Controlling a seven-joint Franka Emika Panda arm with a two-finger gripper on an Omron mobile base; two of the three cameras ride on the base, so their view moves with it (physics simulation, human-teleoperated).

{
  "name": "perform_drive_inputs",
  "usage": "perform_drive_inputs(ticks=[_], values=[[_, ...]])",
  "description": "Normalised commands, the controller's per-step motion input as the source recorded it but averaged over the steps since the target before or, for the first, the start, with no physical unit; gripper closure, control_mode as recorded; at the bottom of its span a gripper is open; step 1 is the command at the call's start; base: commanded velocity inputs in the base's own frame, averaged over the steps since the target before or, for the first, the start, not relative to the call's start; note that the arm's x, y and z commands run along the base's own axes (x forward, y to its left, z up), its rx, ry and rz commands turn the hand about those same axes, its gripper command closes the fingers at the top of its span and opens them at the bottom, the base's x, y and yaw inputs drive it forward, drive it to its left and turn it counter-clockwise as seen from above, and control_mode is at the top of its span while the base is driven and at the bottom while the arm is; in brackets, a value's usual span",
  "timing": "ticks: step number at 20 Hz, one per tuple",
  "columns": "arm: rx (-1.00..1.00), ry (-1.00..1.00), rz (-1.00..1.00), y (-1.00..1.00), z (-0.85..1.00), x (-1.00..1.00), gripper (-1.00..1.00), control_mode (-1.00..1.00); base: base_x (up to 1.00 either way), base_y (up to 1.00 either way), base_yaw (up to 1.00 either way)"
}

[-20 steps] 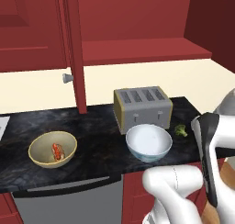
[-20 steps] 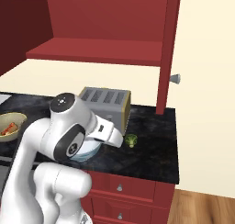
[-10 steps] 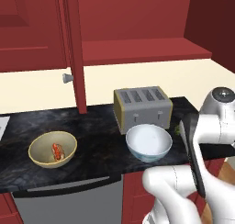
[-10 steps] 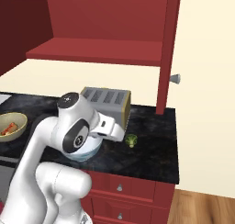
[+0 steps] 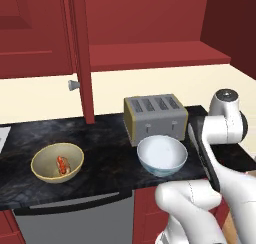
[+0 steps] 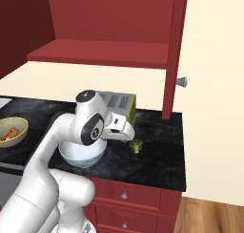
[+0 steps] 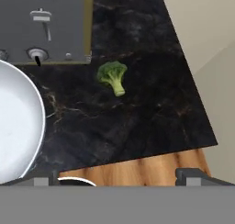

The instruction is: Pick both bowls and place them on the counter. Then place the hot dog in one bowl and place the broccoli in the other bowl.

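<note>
- My gripper (image 7: 117,176) is hanging wide open and empty above the worktop (image 7: 137,126), looking down on the broccoli (image 7: 112,77).
- The broccoli is lying loose beside the toaster (image 7: 43,25), near the white bowl (image 7: 16,126), not in it.
- Both bowls are sitting on the worktop; the hot dog (image 5: 62,164) is lying in the olive-tan bowl (image 5: 57,162).
- I am judging only the broccoli's move as left.

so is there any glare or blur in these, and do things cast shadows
Hand view: sharp, the broccoli has almost no shadow on the counter. Left base view: soft sheen inside the white bowl, toaster crisp, no blur. Right base view: flat even light, only faint shading under the cabinet shelf.
</note>
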Motion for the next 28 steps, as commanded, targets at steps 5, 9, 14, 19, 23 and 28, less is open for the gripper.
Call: perform_drive_inputs(ticks=[5,9,14,19,23,28], values=[[0.00,0.11,0.06,-0.17,-0.37,0.31,-1.00,-1.00,0.00,0.00,0.00],[0.00,0.06,0.03,0.00,-0.37,0.26,-1.00,-1.00,0.00,0.00,0.00],[0.01,0.00,0.08,-0.16,-0.28,0.37,-1.00,-1.00,0.00,0.00,0.00],[0.01,0.00,0.08,-0.23,-0.32,0.27,-1.00,-1.00,0.00,0.00,0.00],[0.00,0.00,0.04,-0.06,-0.31,0.24,-1.00,-1.00,0.00,0.00,0.00],[0.00,0.00,0.04,-0.02,-0.21,0.21,-1.00,-1.00,0.00,0.00,0.00]])
